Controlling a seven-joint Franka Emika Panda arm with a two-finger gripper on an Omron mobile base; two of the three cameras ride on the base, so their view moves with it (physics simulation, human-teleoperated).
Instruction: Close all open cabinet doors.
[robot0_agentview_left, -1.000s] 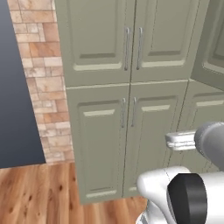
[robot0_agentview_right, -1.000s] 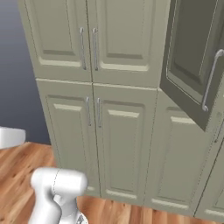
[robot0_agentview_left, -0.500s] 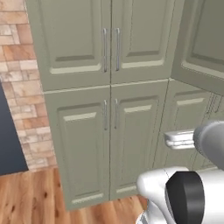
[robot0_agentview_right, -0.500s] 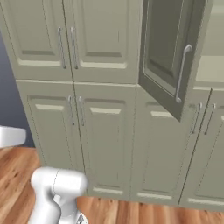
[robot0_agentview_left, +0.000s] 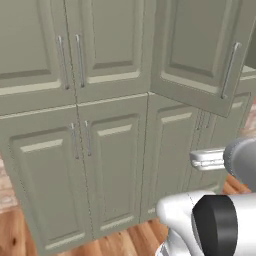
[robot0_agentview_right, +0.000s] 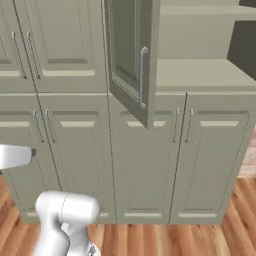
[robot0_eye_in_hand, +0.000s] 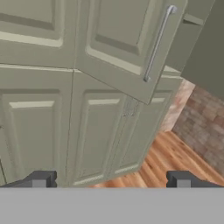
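One tall sage-green cabinet door (robot0_agentview_left: 197, 47) stands swung open, its long silver bar handle (robot0_agentview_left: 229, 70) on the free edge. From the right base view this door (robot0_agentview_right: 131, 55) juts toward me nearly edge-on, baring a shelf (robot0_agentview_right: 200, 75) behind it. In the hand view the open door (robot0_eye_in_hand: 127, 39) hangs at the upper middle, well ahead of my gripper (robot0_eye_in_hand: 111, 180). The gripper is open, its two dark fingertips (robot0_eye_in_hand: 41, 179) far apart with nothing between them. To the left, two upper doors (robot0_agentview_left: 70, 45) lie shut and flush.
Shorter lower doors (robot0_agentview_right: 145, 160) with small handles run along the bottom, all shut. Wooden floor (robot0_agentview_right: 210, 240) lies in front of them. A brick wall (robot0_eye_in_hand: 201, 118) stands to the right of the cupboards.
The whole picture has slid left in both base views, so the camera has moved right along the cupboards. The open door now sits nearer the middle. The gripper stays open.
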